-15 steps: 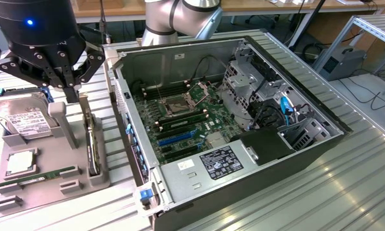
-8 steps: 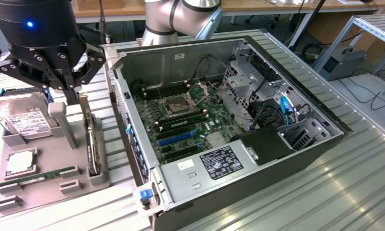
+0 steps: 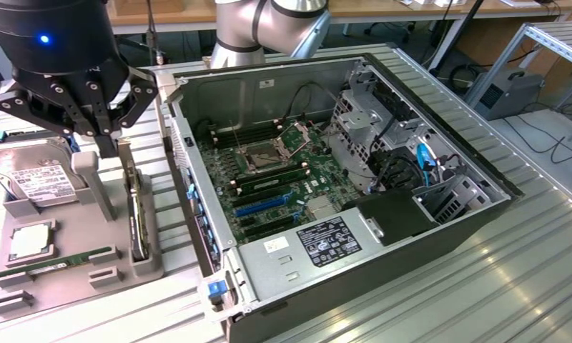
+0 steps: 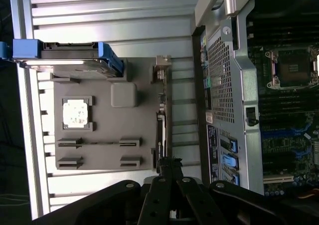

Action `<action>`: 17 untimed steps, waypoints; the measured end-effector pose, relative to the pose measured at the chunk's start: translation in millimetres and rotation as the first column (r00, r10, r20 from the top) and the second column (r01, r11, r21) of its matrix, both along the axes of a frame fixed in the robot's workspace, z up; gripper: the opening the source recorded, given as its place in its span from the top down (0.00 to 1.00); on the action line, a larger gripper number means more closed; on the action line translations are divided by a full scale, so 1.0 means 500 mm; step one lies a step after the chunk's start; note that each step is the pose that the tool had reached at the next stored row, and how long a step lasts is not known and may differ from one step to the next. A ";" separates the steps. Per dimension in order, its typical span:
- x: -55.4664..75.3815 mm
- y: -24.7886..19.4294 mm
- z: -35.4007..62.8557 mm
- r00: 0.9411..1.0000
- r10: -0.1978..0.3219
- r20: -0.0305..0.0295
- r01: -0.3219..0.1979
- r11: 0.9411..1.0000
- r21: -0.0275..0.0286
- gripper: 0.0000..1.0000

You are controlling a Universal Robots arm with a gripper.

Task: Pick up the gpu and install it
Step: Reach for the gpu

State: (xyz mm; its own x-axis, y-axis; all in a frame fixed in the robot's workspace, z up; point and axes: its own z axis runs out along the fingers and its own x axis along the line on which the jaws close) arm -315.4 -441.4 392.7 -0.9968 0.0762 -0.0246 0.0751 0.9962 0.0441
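**A:** Where is the gpu [image 3: 136,221] sitting?

**B:** It is standing on its long edge in a slot of the grey tray [image 3: 76,279], along the tray's side that is facing the computer case [image 3: 391,78]. The case is lying just beside that side of the tray.

**A:** And the gripper [image 3: 114,146]?

**B:** It is hanging over that same tray slot with its jaws pinched narrow. They are shut above the card's upper edge, holding nothing yet.

**A:** How are you expecting the card to handle?

**B:** I am judging it light and stiff, but fragile. The bare upper edge looks like the right place to hold it, well away from the contacts, which are facing down into the tray. An edge that thin and smooth could be twisting or slipping in so narrow a pinch.

**A:** What is each camera giving you?

**B:** The wrist view is showing the card edge-on along its whole length, with the fingertips meeting over one end. The exterior view is showing the inside of the open case, with the motherboard [image 3: 267,179] and its blue slots [image 3: 262,204]. It is also showing a hard drive [image 3: 33,179] standing upright at one end of the tray.
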 end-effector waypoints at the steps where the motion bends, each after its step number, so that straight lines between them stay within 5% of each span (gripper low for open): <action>1: 0.000 -0.0011 0.000 1.000 0.000 0.000 0.000 1.000 0.000 0.89; 17: 0.000 -0.0235 0.000 1.000 0.000 0.000 0.000 1.000 0.000 0.89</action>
State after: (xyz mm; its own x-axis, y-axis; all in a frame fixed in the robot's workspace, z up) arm -315.4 -453.1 392.7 -0.9968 0.0762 -0.0246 0.0751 0.9962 0.0440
